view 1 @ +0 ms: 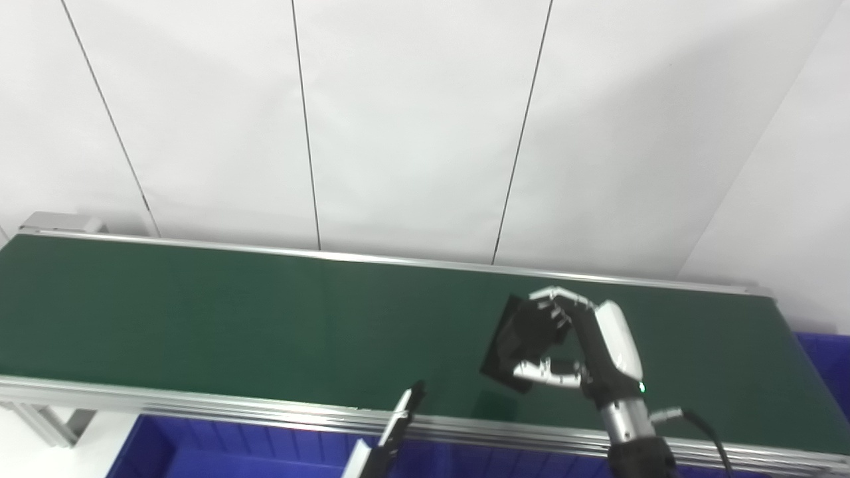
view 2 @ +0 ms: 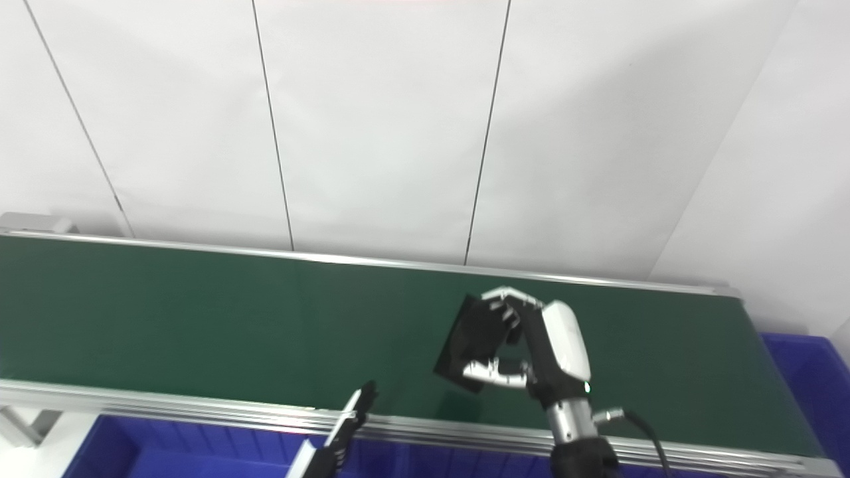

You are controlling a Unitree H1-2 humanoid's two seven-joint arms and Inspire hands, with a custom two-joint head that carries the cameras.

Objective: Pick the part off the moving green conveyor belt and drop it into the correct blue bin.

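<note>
Above the green belt (view 1: 265, 312), toward its right end, the right hand (view 1: 584, 348) has its fingers and thumb closed around a flat black part (view 1: 514, 342), tilted up off the belt. The pick looks done; the drop into a blue bin (view 1: 199, 451) in front of the belt remains. The left hand (view 1: 398, 425) barely shows at the belt's near rail; whether it is open I cannot tell. No writing is readable.

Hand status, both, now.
Left hand: only its fingers show edge-on at the bottom edge; cannot be told.
Right hand: closed on the black part, above the green conveyor belt.
</note>
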